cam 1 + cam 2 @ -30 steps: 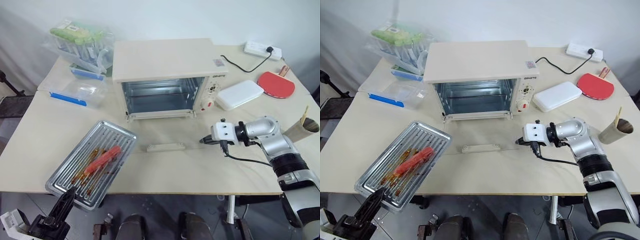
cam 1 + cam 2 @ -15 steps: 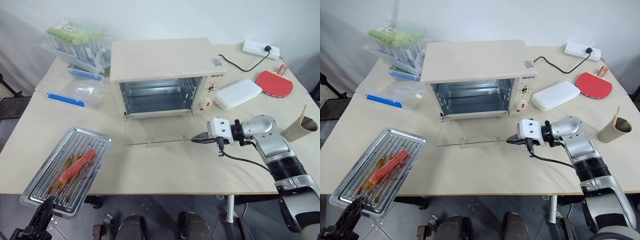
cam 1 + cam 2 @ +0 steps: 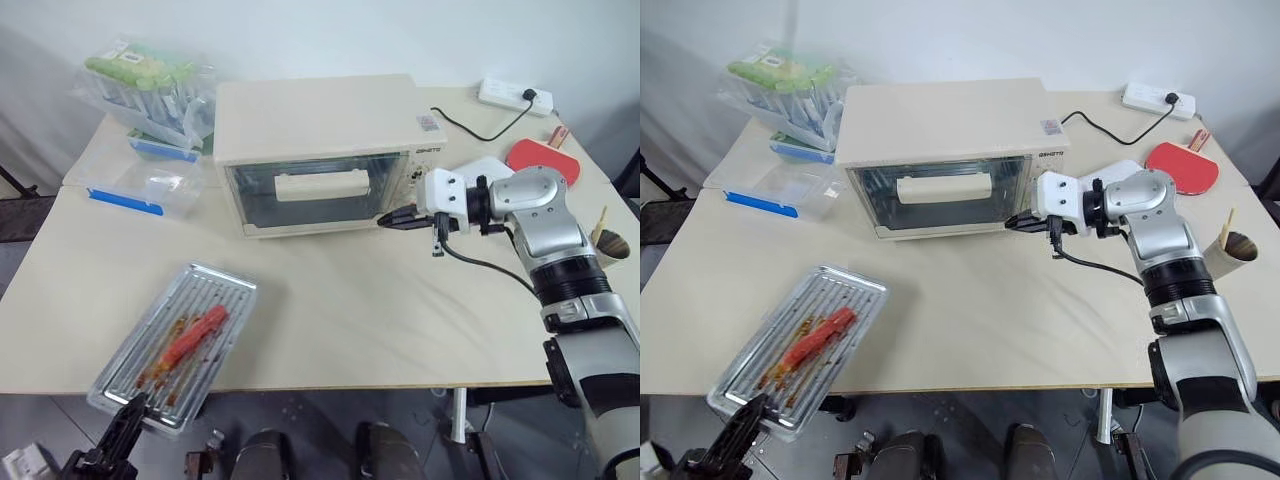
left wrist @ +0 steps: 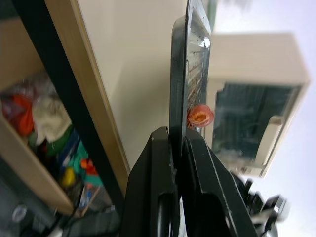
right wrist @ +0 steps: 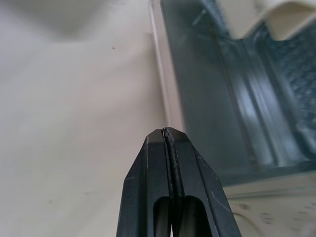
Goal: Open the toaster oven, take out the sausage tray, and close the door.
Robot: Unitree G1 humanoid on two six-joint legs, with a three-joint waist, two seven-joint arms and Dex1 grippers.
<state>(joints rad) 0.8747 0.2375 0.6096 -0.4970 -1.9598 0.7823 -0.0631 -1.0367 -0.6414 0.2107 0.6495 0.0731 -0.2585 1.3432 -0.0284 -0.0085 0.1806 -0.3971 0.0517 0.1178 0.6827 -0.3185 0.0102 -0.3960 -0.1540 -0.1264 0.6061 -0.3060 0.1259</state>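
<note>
The cream toaster oven [image 3: 320,120] stands at the back of the table. Its glass door [image 3: 300,195] is up against the front, bar handle [image 3: 322,185] facing me. My right gripper [image 3: 385,219] is shut and empty, its tip at the door's lower right corner by the knobs. The glass fills the right side of the right wrist view behind the shut fingers [image 5: 155,163]. The silver sausage tray [image 3: 175,345] hangs over the table's front left edge with the red sausage [image 3: 195,335] on it. My left gripper [image 4: 177,136] is shut on the tray's near rim.
Clear plastic containers [image 3: 150,85] and a blue-lidded box [image 3: 150,185] sit at the back left. A flat white box [image 3: 487,165], a red paddle [image 3: 535,155], a power strip [image 3: 512,95] and a paper cup [image 3: 608,243] stand to the right.
The door has swung up from lying flat on the table to shut against the oven. My right gripper rose with its right edge. The tray shifted a little along the front edge.
</note>
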